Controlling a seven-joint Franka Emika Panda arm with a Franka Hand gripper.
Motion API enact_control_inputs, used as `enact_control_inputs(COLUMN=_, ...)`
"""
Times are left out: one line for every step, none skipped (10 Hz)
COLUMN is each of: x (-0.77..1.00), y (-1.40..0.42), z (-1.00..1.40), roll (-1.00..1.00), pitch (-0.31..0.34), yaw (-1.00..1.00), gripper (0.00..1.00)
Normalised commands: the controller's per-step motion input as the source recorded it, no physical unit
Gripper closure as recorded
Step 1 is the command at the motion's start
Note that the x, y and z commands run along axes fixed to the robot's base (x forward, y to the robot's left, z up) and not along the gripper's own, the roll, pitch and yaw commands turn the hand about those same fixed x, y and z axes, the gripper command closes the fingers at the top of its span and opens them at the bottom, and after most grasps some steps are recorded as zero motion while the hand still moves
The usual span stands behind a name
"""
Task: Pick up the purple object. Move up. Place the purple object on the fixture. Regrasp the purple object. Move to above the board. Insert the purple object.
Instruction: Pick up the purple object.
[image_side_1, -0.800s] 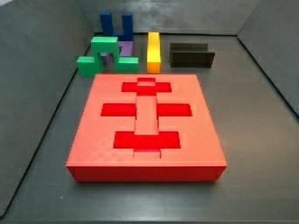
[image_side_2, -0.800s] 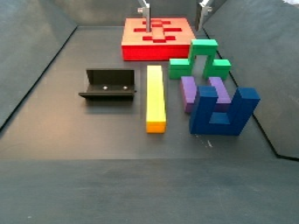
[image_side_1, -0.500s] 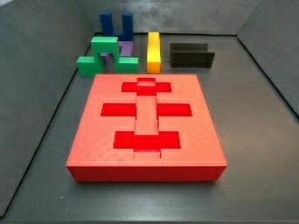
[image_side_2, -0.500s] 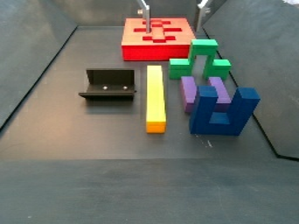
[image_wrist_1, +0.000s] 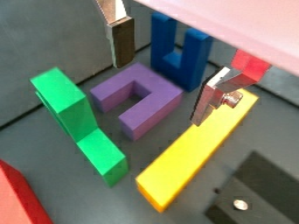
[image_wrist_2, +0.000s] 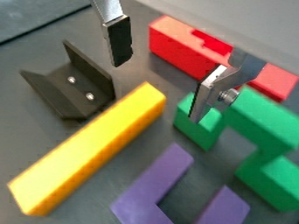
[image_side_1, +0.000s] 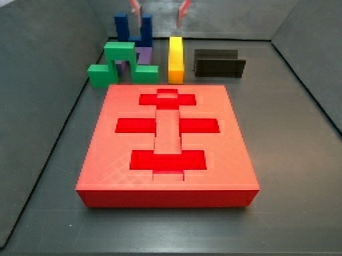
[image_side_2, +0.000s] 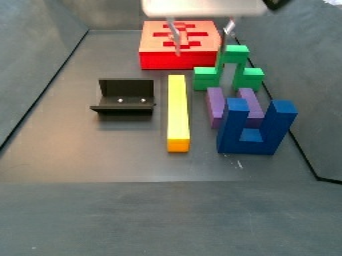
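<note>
Hovering: gripper (image_wrist_1: 163, 68) hangs above the cluster of blocks, jaws spread wide, nothing between the fingers (image_wrist_1: 121, 42); seen also in a wrist view (image_wrist_2: 163, 74).
Gripper, side views: only partly visible at the upper edge in a side view (image_side_1: 158, 10) and in a side view (image_side_2: 198, 28); height above the blocks cannot be told.
Purple block: (image_wrist_1: 138, 98) lies flat on the floor, untouched, below the gap between the fingers; its open end faces the green block. Also visible in a wrist view (image_wrist_2: 176, 194) and in a side view (image_side_2: 215, 104).
Purple block, neighbours: in a side view (image_side_1: 143, 63) mostly hidden; green block (image_side_1: 115, 62) in front of it, yellow bar (image_side_1: 175, 58) at its 3 o'clock, blue block (image_side_1: 132, 27) at its 12 o'clock.
Green block: (image_wrist_1: 79, 125) just beside the purple block; contact cannot be told.
Blue block: (image_wrist_1: 180, 47) standing with two prongs up, just beside the purple block.
Yellow bar: (image_wrist_1: 197, 159) lying flat, between the purple block and the fixture (image_wrist_2: 70, 80).
Fixture: black, empty, in a side view (image_side_2: 123, 98) at 9 o'clock of the yellow bar (image_side_2: 178, 110).
Board: red slab (image_side_1: 167, 140), cutouts empty, apart from the block cluster; also in a side view (image_side_2: 182, 42).
</note>
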Motion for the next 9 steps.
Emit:
enact_control_inputs(x=-0.42, y=0.09, z=-0.57, roll=-0.09, pitch=-0.271, yaw=0.00, gripper=0.00)
enact_control_inputs(x=-0.33, y=0.00, z=-0.47, roll=0.00, pitch=-0.160, yaw=-0.01, gripper=0.00)
enact_control_inputs(x=-0.21, y=0.00, z=-0.37, roll=0.05, pitch=-0.074, yaw=-0.02, gripper=0.00)
enact_control_inputs(x=0.00, y=0.01, z=-0.25, roll=0.12, pitch=0.050, yaw=-0.08, gripper=0.00)
enact_control_inputs(x=-0.14, y=0.12, z=-0.11, roll=0.06, pitch=0.051, yaw=-0.02, gripper=0.00)
enact_control_inputs(x=-0.13, y=0.13, z=-0.16, roll=0.11, pitch=0.074, yaw=0.00, gripper=0.00)
enact_control_inputs(x=-0.07, y=0.08, z=-0.23, roll=0.14, pitch=0.121, yaw=0.00, gripper=0.00)
enact_control_inputs(x=0.00, y=0.23, z=-0.34, roll=0.00, pitch=0.331, yaw=-0.05, gripper=0.00)
enact_control_inputs(x=0.00, y=0.04, z=-0.31, roll=0.00, pitch=0.197, yaw=-0.16, gripper=0.00)
